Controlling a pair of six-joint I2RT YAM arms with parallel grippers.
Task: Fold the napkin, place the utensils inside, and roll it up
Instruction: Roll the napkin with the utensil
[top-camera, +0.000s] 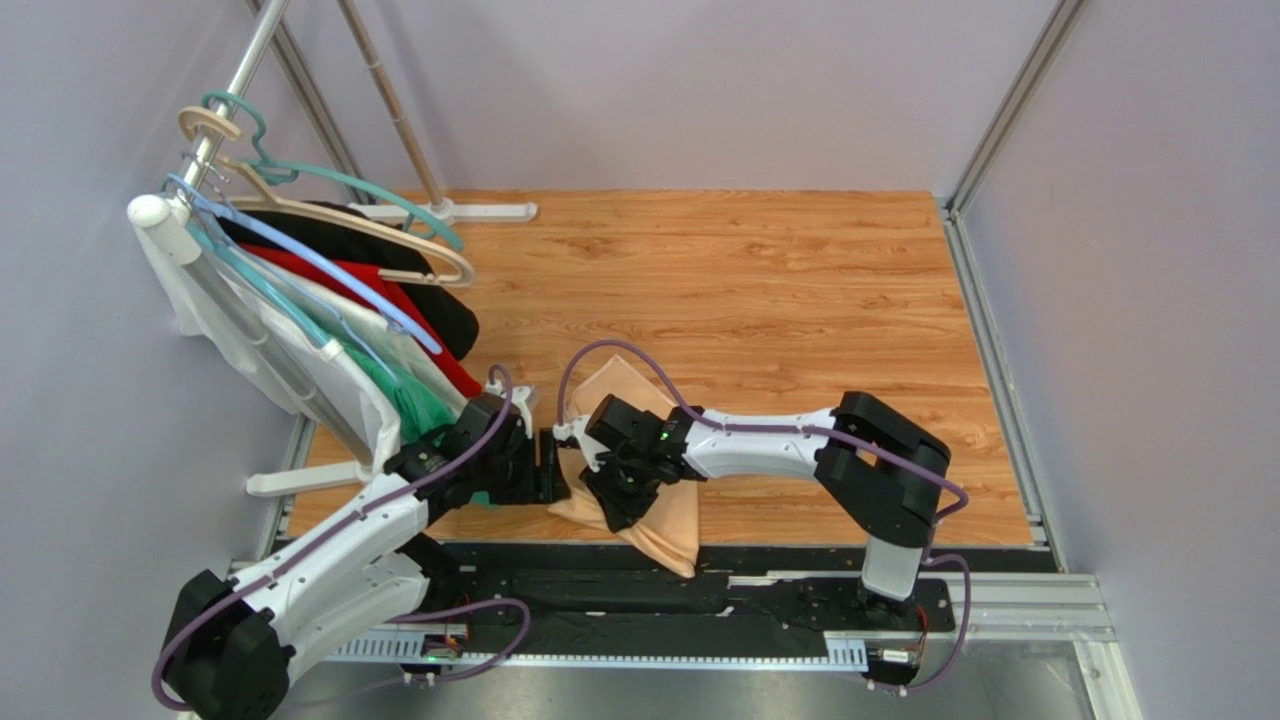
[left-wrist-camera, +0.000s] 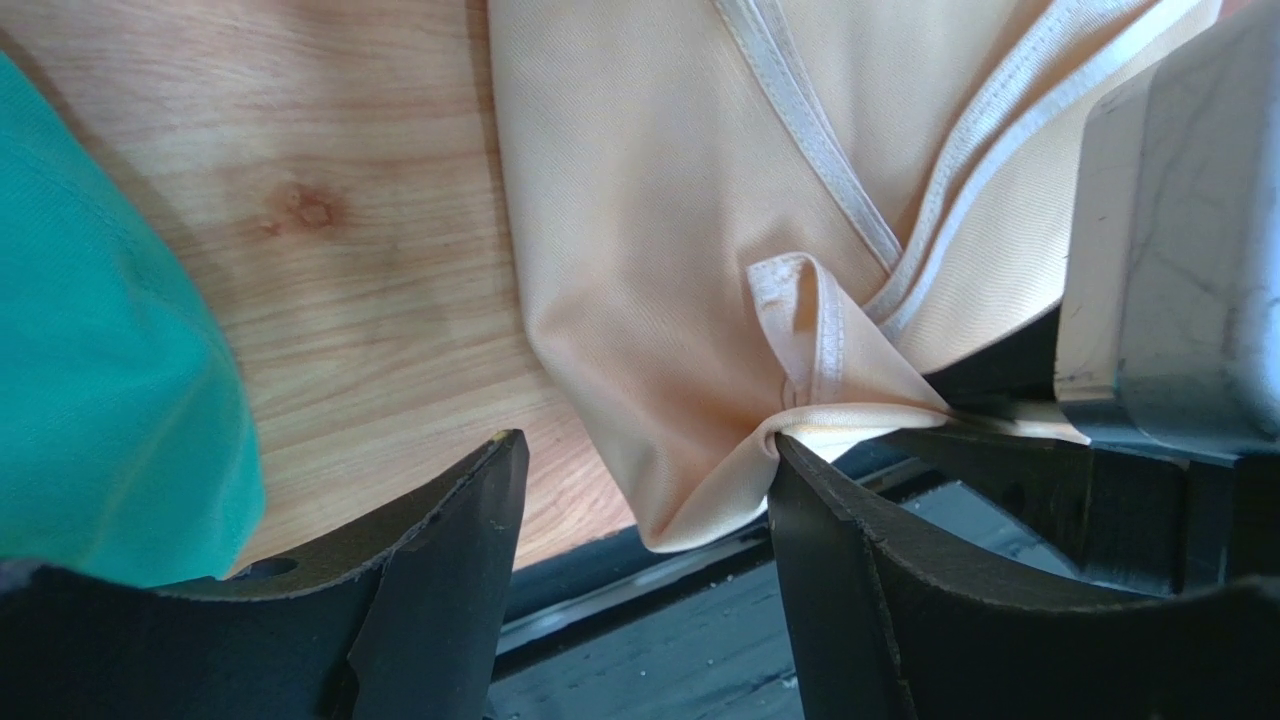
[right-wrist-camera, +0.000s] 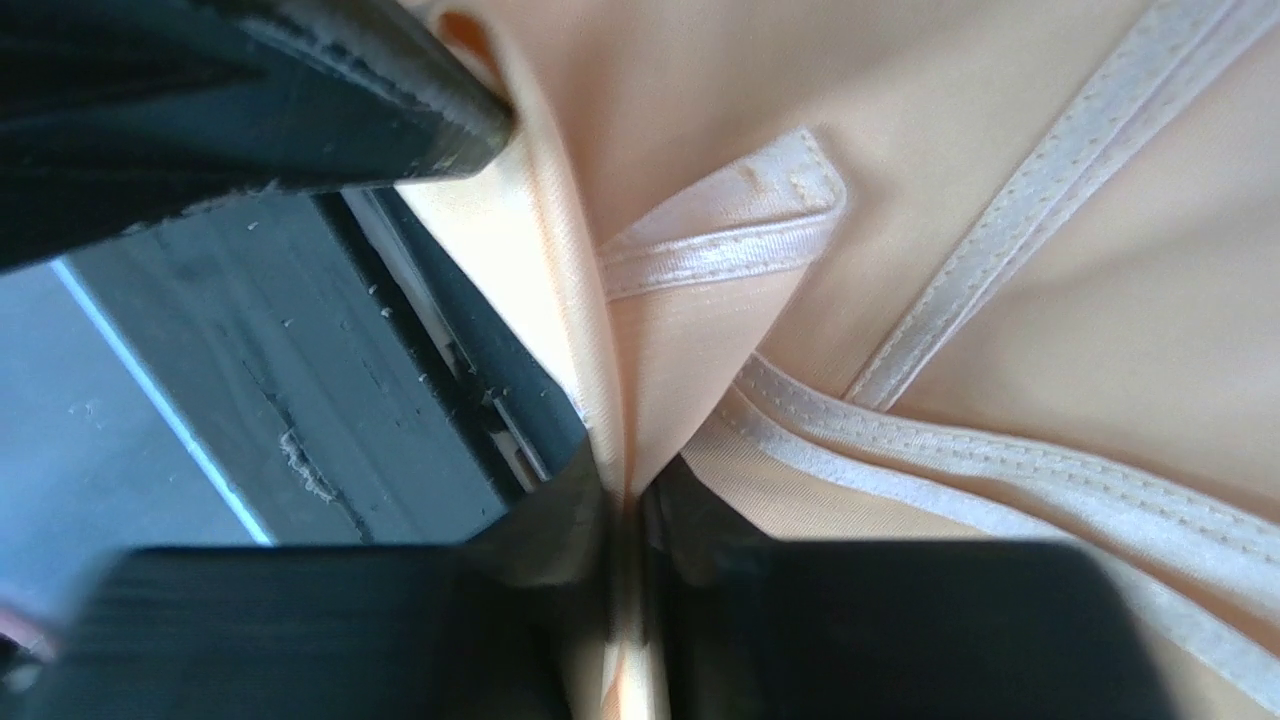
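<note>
The peach-beige napkin (top-camera: 663, 521) lies crumpled on the wooden table at its near edge, with hemmed edges folded over each other. It fills part of the left wrist view (left-wrist-camera: 646, 225) and the right wrist view (right-wrist-camera: 962, 135). My right gripper (top-camera: 601, 477) is shut on a raised fold of the napkin (right-wrist-camera: 628, 495). My left gripper (top-camera: 553, 462) is open beside it (left-wrist-camera: 646, 450), with a hanging napkin fold between its fingers that touches the right finger (left-wrist-camera: 842, 555). The left gripper's finger (right-wrist-camera: 226, 90) shows at the top left of the right wrist view. No utensils are in view.
Garments on hangers (top-camera: 346, 300) hang from a rack at the left, and a green cloth (left-wrist-camera: 105, 375) lies close to my left gripper. A black base plate (top-camera: 721, 593) runs along the table's near edge. Bare wood table (top-camera: 751, 285) stretches behind the napkin.
</note>
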